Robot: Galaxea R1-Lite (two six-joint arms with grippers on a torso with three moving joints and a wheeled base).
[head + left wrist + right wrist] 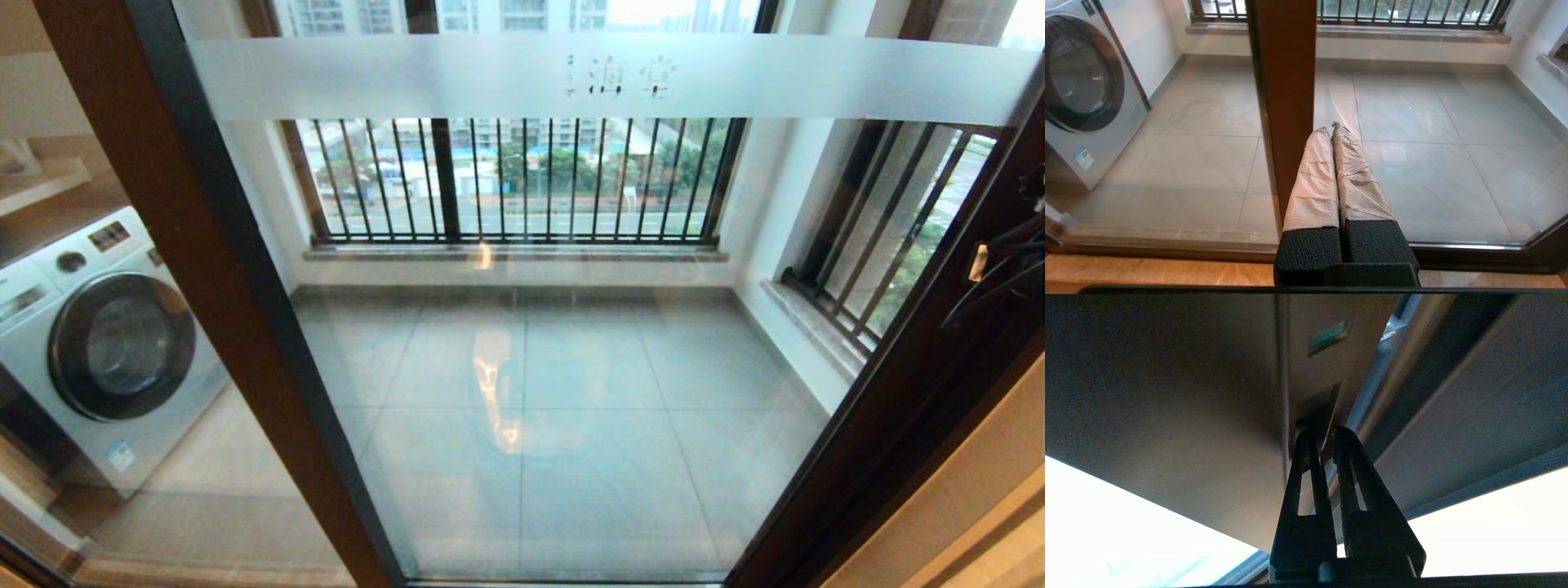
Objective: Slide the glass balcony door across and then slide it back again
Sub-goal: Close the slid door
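The glass balcony door (571,367) fills the head view, with a frosted band (604,77) of Chinese characters across its top. Its brown left stile (229,286) slants down the left and its dark right stile (939,359) runs down the right. My right gripper (1323,433) is shut, black fingers close together, one fingertip inside the recessed handle slot (1318,408) of that stile. Only the right arm's cables (1008,261) show in the head view. My left gripper (1330,128) is shut and empty, its paper-wrapped fingers (1314,175) just beside the brown stile (1286,102), low near the floor track.
A white washing machine (106,343) stands behind the left glass panel. A barred window (522,180) closes the balcony's far side and a second one (890,245) the right. The bottom track (1453,249) runs along the floor. A green sticker (1328,336) sits above the slot.
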